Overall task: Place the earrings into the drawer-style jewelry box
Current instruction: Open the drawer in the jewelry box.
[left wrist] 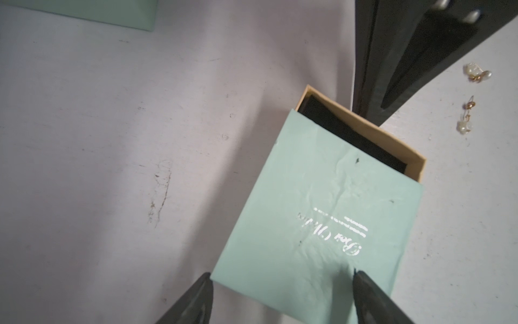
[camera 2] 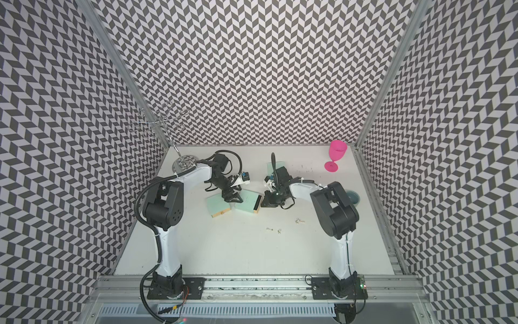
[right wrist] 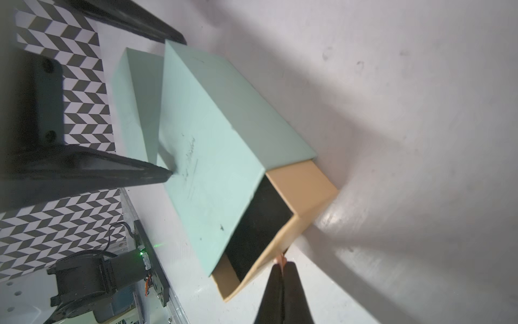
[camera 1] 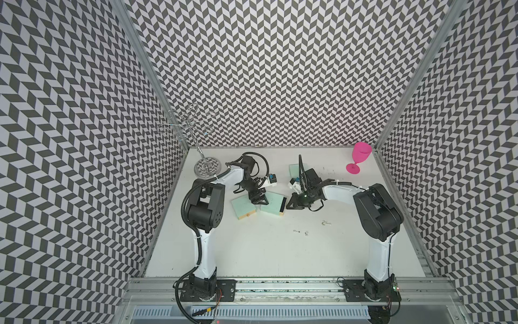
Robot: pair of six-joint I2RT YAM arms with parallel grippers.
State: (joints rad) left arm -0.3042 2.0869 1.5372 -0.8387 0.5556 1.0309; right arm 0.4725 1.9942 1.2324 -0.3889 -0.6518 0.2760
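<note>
left gripper (camera 2: 234,199): mine; jaws spread, set down on the jewelry box's top.
jewelry box (camera 2: 246,202): mint-green sleeve, under my left fingers.
drawer (camera 2: 257,204): partly out, dark inside, at my right fingertips.
right gripper (camera 2: 263,202): mine; jaws closed together, tip at the drawer's outer end.
second mint-green box (camera 2: 217,207): just beside my left fingers, away from my right ones.
earrings (camera 2: 300,221): tiny pearl-and-gold clusters, apart from both sets of fingers, nearer my right.
pink goblet (camera 2: 336,153): upright, well apart from my right fingers.
wire stand (camera 2: 183,166): well beyond my left fingers.
</note>
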